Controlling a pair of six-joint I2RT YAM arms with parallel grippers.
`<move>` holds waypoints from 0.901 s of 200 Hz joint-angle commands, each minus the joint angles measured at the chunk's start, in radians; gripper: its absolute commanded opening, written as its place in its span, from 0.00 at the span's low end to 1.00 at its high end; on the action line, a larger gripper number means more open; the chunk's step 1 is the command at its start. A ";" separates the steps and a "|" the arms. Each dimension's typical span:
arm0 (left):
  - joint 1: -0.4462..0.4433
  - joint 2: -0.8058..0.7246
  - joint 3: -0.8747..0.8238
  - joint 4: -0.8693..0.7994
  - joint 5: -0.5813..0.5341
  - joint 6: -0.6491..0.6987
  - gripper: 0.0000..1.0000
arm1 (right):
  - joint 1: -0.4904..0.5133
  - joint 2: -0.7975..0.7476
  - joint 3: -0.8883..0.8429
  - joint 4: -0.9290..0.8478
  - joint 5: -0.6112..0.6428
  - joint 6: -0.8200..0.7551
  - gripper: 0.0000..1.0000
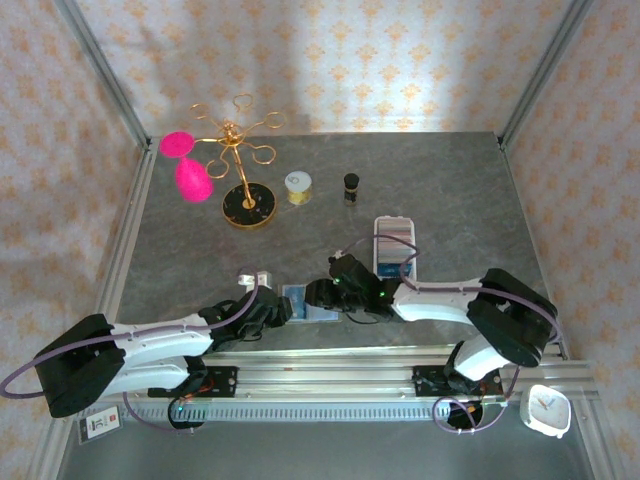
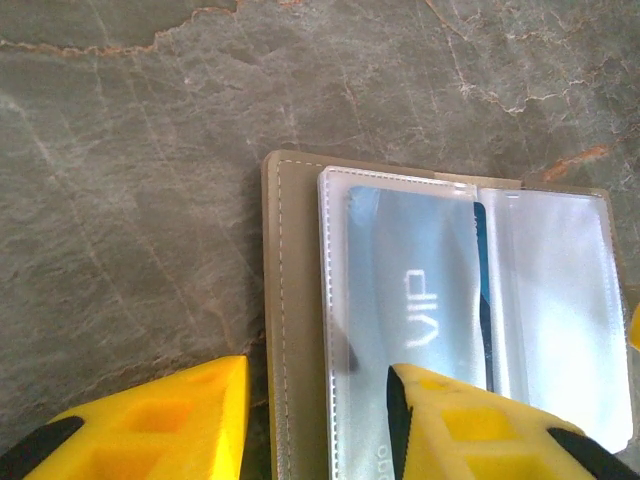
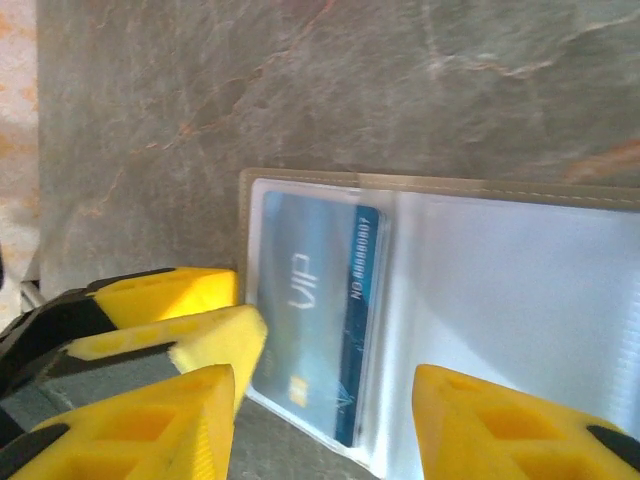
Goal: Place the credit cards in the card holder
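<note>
The card holder (image 1: 305, 303) lies open and flat on the table, its grey-green cover edge (image 2: 290, 300) beside clear sleeves. A blue VIP credit card (image 2: 415, 290) (image 3: 315, 300) sits inside the left sleeve. My left gripper (image 2: 318, 420) is open and straddles the holder's left edge, with one fingertip (image 2: 450, 420) resting on the sleeve and the other over the table. My right gripper (image 3: 320, 425) hangs open just above the same sleeve, holding nothing. More credit cards (image 1: 394, 240) lie in a white tray.
The white tray (image 1: 396, 220) is behind the right gripper. Farther back stand a gold jewellery stand (image 1: 240, 165) with pink pieces, a yellow roll (image 1: 299, 186) and a small dark bottle (image 1: 351, 187). A white clock (image 1: 546, 410) sits at the near right by the rail.
</note>
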 commanded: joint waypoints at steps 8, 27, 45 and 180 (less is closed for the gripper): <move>-0.003 0.020 -0.032 -0.023 0.063 -0.002 0.37 | 0.024 -0.034 -0.023 -0.099 0.101 0.026 0.50; -0.003 0.028 -0.030 -0.029 0.061 0.000 0.33 | 0.039 -0.025 -0.026 -0.121 0.121 0.034 0.50; -0.003 0.035 -0.031 -0.032 0.062 0.000 0.32 | 0.051 -0.015 -0.024 -0.139 0.146 0.036 0.50; -0.004 0.040 -0.048 -0.007 0.064 -0.016 0.23 | 0.087 0.071 0.029 -0.023 0.101 0.071 0.52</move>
